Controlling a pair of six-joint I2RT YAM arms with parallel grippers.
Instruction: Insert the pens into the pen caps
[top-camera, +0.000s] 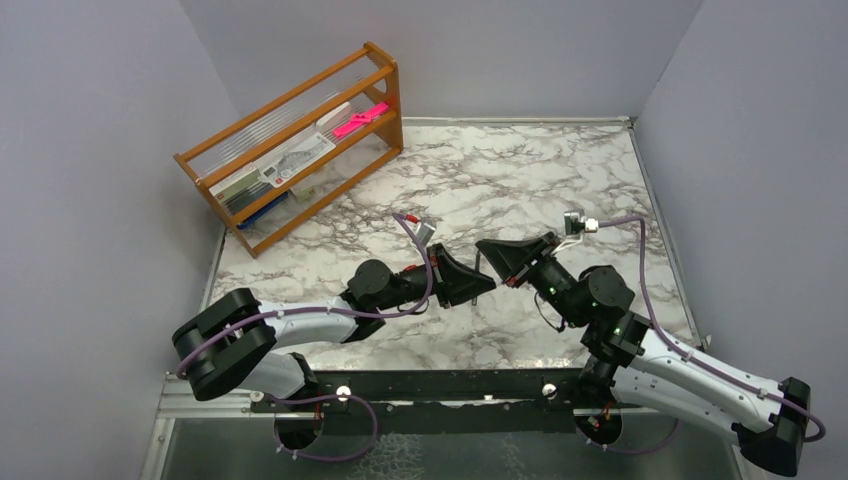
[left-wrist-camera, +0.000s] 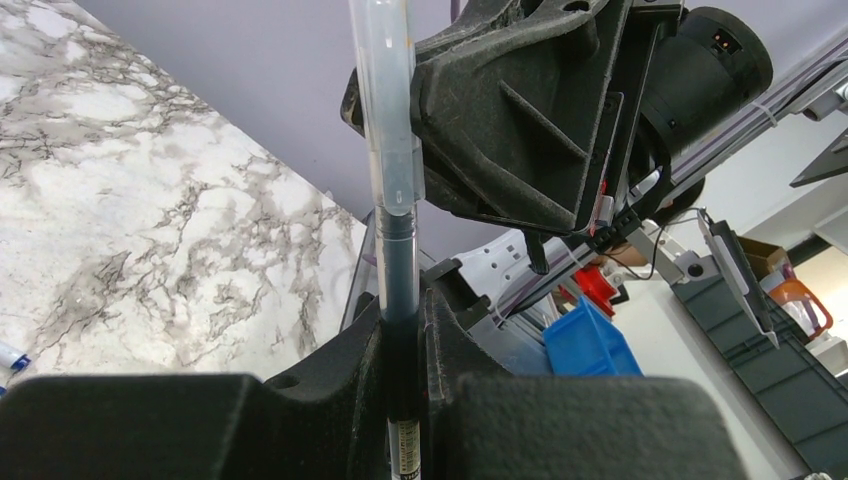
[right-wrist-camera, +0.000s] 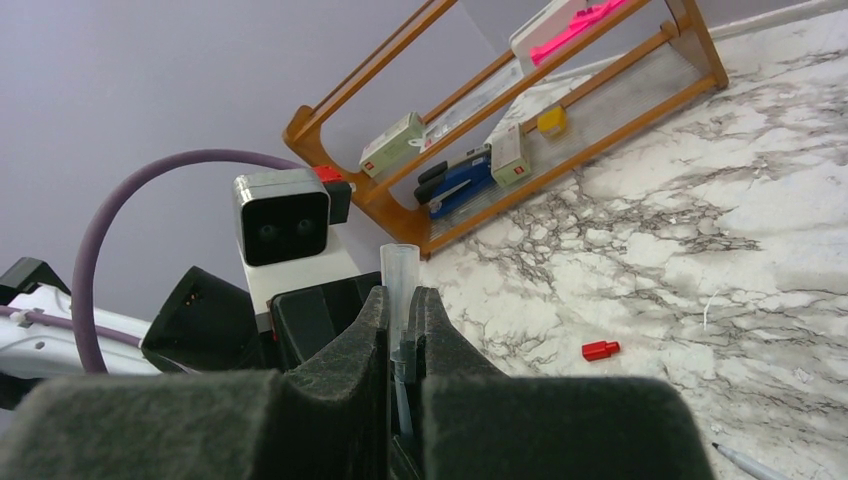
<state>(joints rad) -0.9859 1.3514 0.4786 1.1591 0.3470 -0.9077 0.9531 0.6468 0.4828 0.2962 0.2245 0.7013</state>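
The left gripper (left-wrist-camera: 405, 335) is clenched on a slim pen (left-wrist-camera: 398, 270) with dark ink showing through its smooth clear barrel. The right gripper (right-wrist-camera: 400, 325) pinches the clear cap (right-wrist-camera: 400, 270), a thin-walled, slippery plastic tube. They meet above the middle of the marble-patterned table (top-camera: 520, 170), and the cap's mouth seems already over the pen tip, at twelve o'clock from the left fingers. To finish well, I judge the two should be lined on one axis and pushed straight together, gently, since hard plastic may skid in the rough black pads. A red cap (right-wrist-camera: 600, 350) lies beyond the right fingers, and the wooden rack (top-camera: 290, 150) stands at the table's ten o'clock.
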